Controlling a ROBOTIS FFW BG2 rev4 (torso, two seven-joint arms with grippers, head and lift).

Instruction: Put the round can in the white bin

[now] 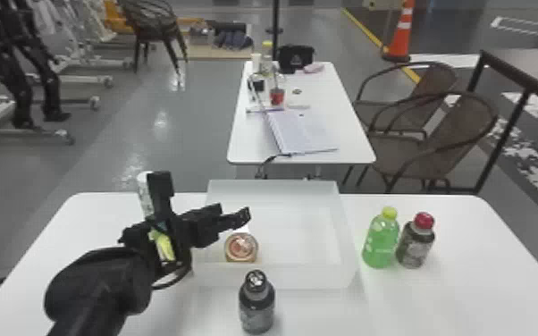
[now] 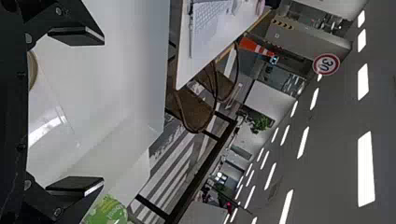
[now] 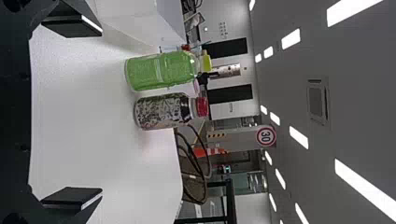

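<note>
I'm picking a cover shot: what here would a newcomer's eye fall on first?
Probably the black left tool, open over the white bin. Next comes the round can in the bin's near left part. The vivid green bottle stands right of the bin, beside a red-capped dark bottle.

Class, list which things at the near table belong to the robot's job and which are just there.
Job:
- round can
- white bin
- left gripper

Just there:
- green bottle
- red-capped bottle
- black-capped bottle
- white-topped container behind the left gripper
</note>
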